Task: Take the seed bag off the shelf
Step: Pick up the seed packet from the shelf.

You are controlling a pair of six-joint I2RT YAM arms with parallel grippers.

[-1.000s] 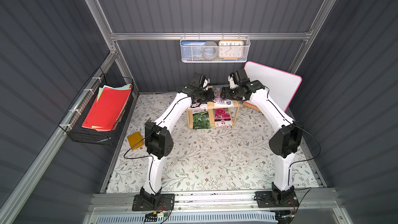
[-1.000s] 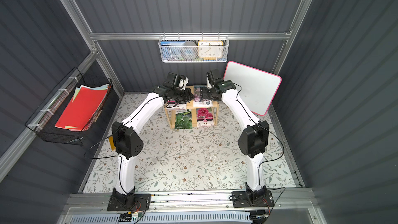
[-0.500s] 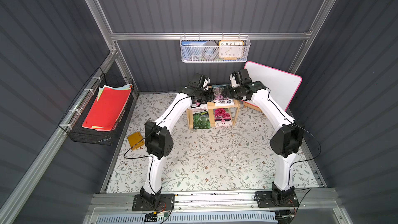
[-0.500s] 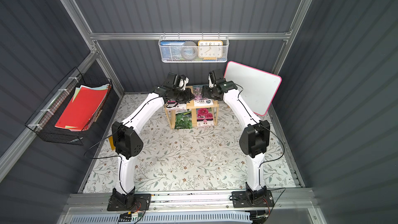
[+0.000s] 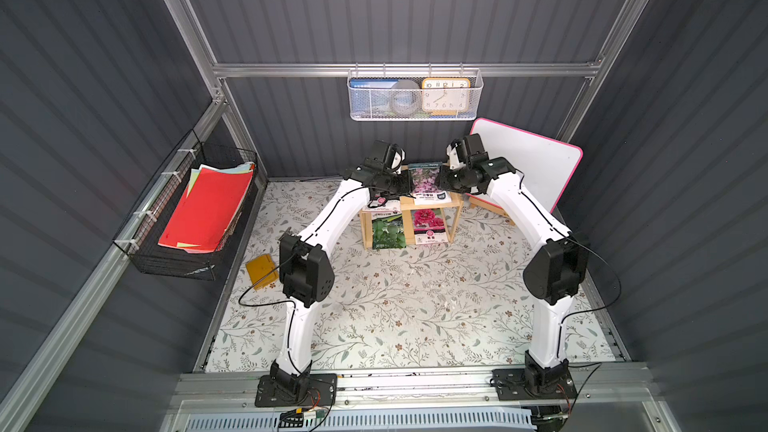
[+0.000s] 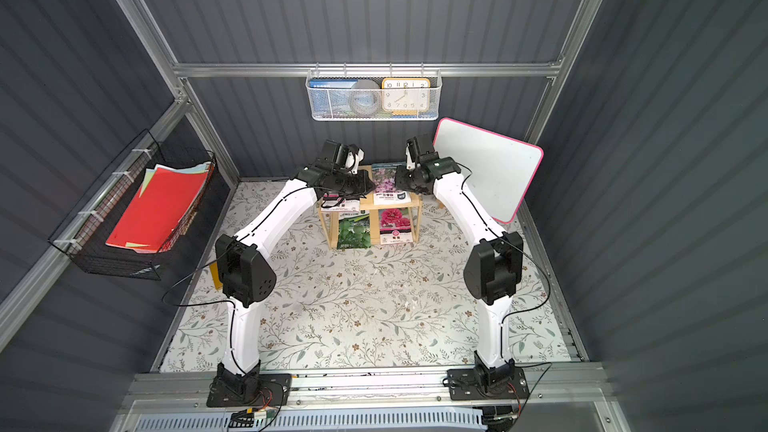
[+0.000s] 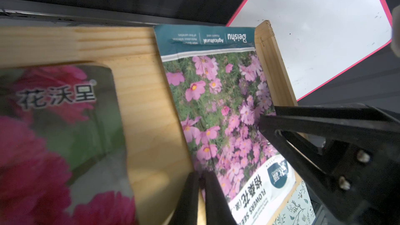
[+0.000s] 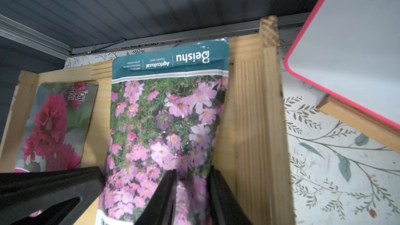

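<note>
Right gripper (image 8: 191, 182) narrowed onto pink-flower seed bag (image 8: 168, 126), tips in view, left gripper (image 7: 202, 182) pressed together on its edge.

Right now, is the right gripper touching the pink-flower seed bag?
Touching. The right wrist view shows the right gripper squeezing the seed bag into a raised fold between its fingers.

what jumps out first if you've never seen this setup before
Two white arms arch inward over a small wooden shelf at the back of the floral mat, both grippers at a pink-flower seed bag lying on its top board. The right gripper pinches a raised fold of that bag, while the left gripper sits shut at the bag's edge. On the side wall, bright red paper fills a black wire basket.
</note>
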